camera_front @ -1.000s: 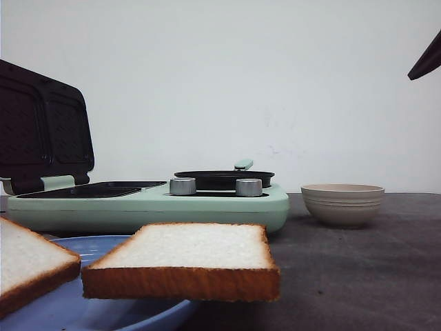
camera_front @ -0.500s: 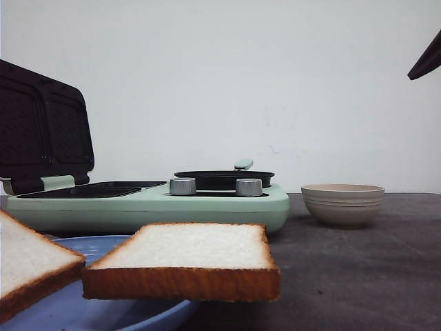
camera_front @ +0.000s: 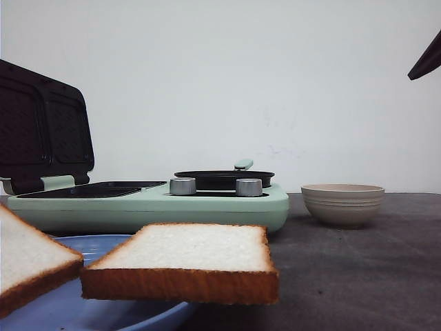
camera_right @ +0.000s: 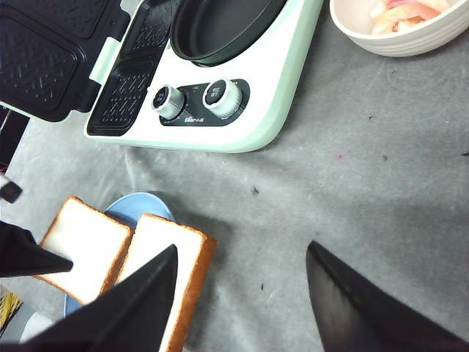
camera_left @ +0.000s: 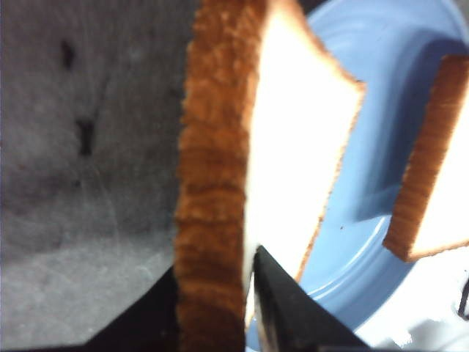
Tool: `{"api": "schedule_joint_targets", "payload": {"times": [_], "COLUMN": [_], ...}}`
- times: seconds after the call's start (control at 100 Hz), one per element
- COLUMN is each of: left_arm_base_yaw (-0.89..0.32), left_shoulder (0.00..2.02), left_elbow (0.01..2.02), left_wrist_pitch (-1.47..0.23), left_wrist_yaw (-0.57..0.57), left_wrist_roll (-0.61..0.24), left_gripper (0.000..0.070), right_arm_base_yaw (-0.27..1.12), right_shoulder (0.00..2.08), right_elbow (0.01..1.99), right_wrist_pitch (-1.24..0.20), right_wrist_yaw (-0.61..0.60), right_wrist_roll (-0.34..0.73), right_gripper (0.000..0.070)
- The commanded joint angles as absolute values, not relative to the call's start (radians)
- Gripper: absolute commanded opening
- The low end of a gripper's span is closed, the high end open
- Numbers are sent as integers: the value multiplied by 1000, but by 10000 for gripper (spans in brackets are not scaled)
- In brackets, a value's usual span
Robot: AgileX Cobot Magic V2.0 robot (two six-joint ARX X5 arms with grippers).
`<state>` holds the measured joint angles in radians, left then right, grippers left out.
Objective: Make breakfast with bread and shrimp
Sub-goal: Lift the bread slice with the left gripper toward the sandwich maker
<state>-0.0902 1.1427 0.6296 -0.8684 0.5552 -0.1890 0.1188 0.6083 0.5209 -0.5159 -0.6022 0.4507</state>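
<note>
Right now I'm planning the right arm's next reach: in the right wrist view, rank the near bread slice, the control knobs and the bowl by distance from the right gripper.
1. The near bread slice, beside one finger of the open right gripper, over the blue plate.
2. The control knobs, on the green cooker's front.
3. The bowl, farthest, beyond the cooker's corner.

A dark grey worktop (camera_front: 358,276), covered by a felt-like mat, is seen. A mint-green cooker (camera_front: 148,203) is set on it, lid raised, with a black pan (camera_front: 224,179) on its burner side. A beige bowl (camera_front: 342,204) is placed just beside the cooker. A blue plate (camera_front: 103,303) is laid nearer the camera.
</note>
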Motion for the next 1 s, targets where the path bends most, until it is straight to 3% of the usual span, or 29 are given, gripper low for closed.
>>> {"api": "schedule_joint_targets", "payload": {"times": [0.0,0.36,0.99], "left_arm_base_yaw": [-92,-92,-96], "left_shoulder": [1128,991,842], "left_elbow": [646,646,646], "left_wrist_pitch": [-864,-826,-486], "left_wrist_yaw": [547,546,467], "left_wrist_roll": [-177,-186,-249], "left_gripper": [11,11,12], "right_arm_base_yaw": [123,123,123], "right_shoulder": [612,612,612], "right_elbow": [538,538,538], "right_wrist_pitch": [-511,-511,-511], "right_wrist_yaw": [-605,-604,-603], "right_wrist_roll": [453,456,456], "right_gripper": [343,343,342]}}
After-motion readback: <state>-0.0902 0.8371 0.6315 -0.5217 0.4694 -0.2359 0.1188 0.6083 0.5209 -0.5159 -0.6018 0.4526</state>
